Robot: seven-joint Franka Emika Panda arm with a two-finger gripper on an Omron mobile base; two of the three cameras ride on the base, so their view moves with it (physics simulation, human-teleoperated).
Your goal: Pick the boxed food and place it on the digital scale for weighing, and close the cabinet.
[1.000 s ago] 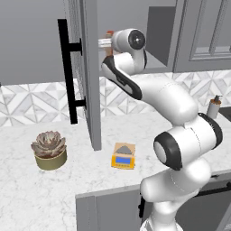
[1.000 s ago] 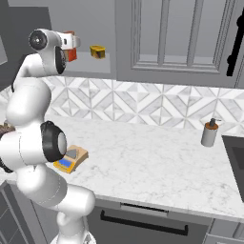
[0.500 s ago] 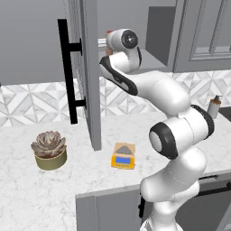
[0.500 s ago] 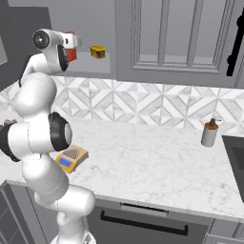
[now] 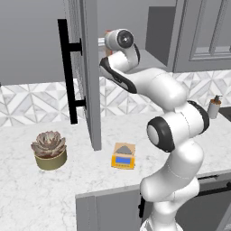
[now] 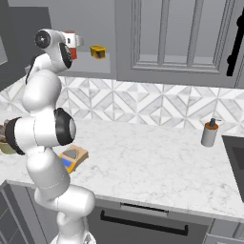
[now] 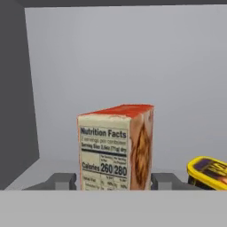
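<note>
From the left base view, my arm reaches up past the open door of the cabinet (image 5: 85, 67), while one digital scale (image 5: 123, 156) lies on the counter below. From the right, my wrist has pushed closer to the single boxed food (image 6: 71, 39) on the shelf, one yellow tin (image 6: 97, 51) beside it. Through my hand camera, my gripper (image 7: 114, 181) is spread wide with the carton standing between the fingers (image 7: 62, 181), neither pad visibly touching it.

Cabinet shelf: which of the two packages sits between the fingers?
The boxed food, the upright red-topped carton; the yellow tin sits off to its side, outside the gripper.
</note>
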